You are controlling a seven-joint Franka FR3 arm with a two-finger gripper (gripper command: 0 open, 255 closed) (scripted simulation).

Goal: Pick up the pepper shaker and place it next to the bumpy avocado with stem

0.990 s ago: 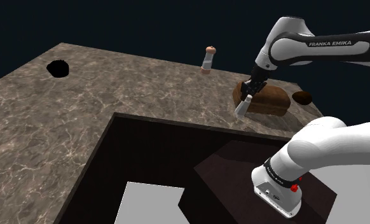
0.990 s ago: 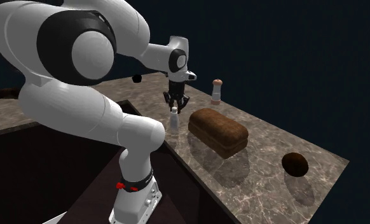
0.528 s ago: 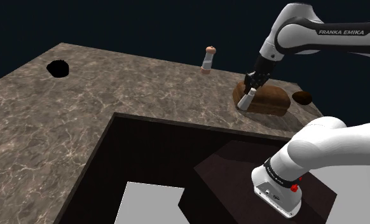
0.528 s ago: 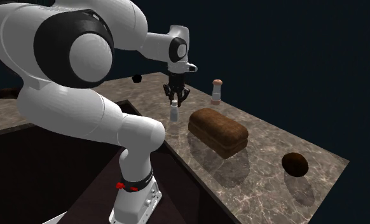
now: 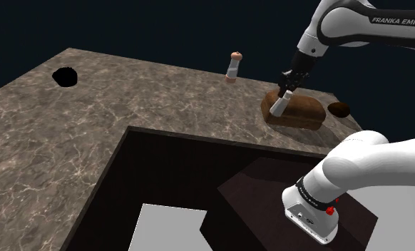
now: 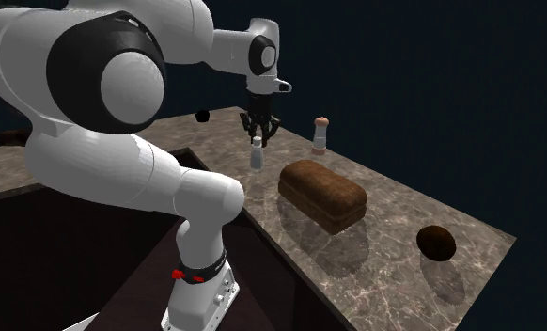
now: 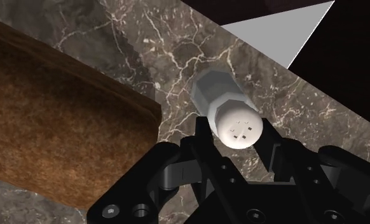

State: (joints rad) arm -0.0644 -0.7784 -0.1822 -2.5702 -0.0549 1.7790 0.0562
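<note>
My black gripper [image 5: 289,87] is shut on the cap end of a small white shaker [image 5: 278,106], which hangs tilted above the marble counter in front of a brown bread loaf [image 5: 296,111]. In the second exterior view the gripper [image 6: 258,133] holds the shaker [image 6: 257,156] clear of the surface. The wrist view has the shaker [image 7: 231,112] clasped between both fingers [image 7: 201,145], its holed cap facing the camera. A dark brown rounded avocado [image 5: 338,108] lies past the loaf, near the counter's end [image 6: 436,243].
A pale mill with a brown top [image 5: 233,66] stands behind the loaf [image 6: 323,194]. A black lumpy thing [image 5: 65,76] lies at the counter's far corner. A deep dark recess [image 5: 192,178] cuts into the counter beside the stand.
The gripper has risen with the shaker in it, lifting it off the counter and carrying it slightly toward the shoulder view's right, beside the loaf's near end.
</note>
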